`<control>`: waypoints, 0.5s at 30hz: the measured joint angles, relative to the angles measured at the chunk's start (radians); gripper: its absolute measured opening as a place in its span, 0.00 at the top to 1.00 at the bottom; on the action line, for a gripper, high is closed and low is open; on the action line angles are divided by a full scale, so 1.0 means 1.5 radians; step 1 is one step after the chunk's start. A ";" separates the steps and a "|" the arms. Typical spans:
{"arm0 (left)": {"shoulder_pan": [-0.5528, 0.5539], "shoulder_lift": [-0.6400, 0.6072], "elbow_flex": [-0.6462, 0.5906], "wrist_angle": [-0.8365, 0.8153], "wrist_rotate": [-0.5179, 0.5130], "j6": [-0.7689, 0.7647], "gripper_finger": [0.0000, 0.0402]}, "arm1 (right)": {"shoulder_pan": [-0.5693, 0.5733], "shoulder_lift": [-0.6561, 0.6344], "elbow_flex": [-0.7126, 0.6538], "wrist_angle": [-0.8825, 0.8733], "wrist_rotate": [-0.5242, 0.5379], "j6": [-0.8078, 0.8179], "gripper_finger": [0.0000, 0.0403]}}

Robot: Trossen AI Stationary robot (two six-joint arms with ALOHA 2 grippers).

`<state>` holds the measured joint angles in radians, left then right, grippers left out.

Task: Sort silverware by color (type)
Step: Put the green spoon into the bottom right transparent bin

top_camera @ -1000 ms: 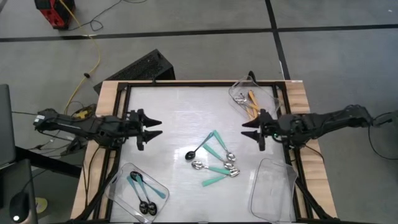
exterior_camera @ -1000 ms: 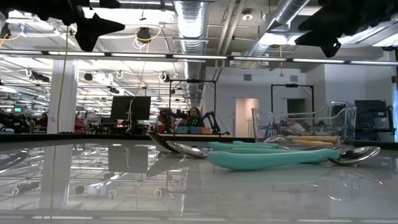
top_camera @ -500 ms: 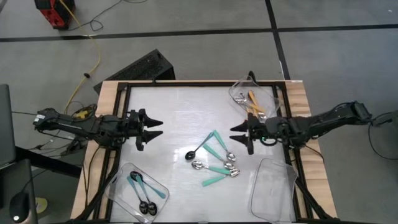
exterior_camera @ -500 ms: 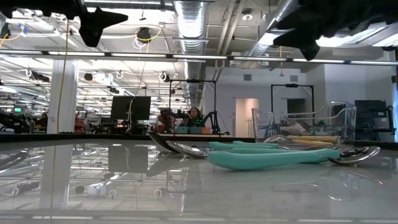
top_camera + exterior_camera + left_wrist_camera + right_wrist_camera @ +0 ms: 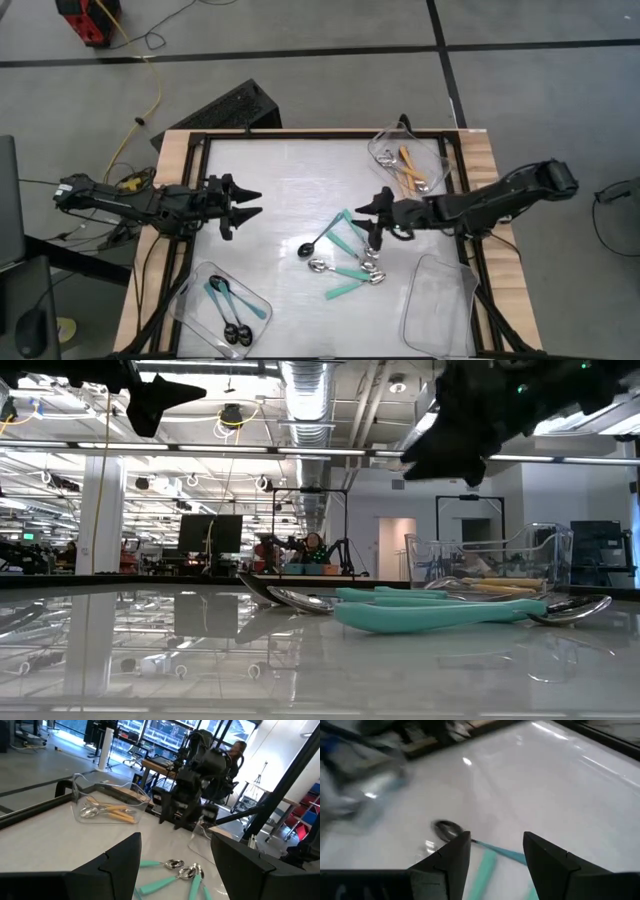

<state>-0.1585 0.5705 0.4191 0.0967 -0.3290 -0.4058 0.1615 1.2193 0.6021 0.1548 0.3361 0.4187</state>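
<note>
Several teal-handled spoons [image 5: 352, 268] with silver bowls lie in a loose pile at the table's middle, also in the low view [image 5: 440, 615]. One blue-handled spoon with a black bowl [image 5: 320, 241] lies at the pile's left side; its bowl [image 5: 447, 828] shows in the right wrist view. My right gripper [image 5: 374, 212] hangs open above the pile's far right part, touching nothing [image 5: 492, 857]. My left gripper [image 5: 250, 203] waits open above the table's left part [image 5: 175, 860]. Orange-handled spoons [image 5: 408, 168] lie in the far right tray, blue ones [image 5: 228, 305] in the near left tray.
Three clear trays stand on the table: one at the far right corner [image 5: 385, 150], one at the near left corner [image 5: 255, 300], and one without spoons at the near right [image 5: 440, 305]. A black frame [image 5: 195, 150] runs along the table's edges.
My right gripper has travelled from the table's right edge toward the left and slightly nearer, ending above the teal spoon pile. It stays open. The spoons and my left gripper have kept still.
</note>
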 joint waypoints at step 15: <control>0.000 0.000 0.000 -0.001 0.000 -0.005 0.44 | 0.014 0.086 0.108 -0.268 0.119 0.143 0.49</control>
<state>-0.1585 0.5707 0.4191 0.0951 -0.3286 -0.4126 0.1829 1.3479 0.7641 -0.2475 0.5143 0.6333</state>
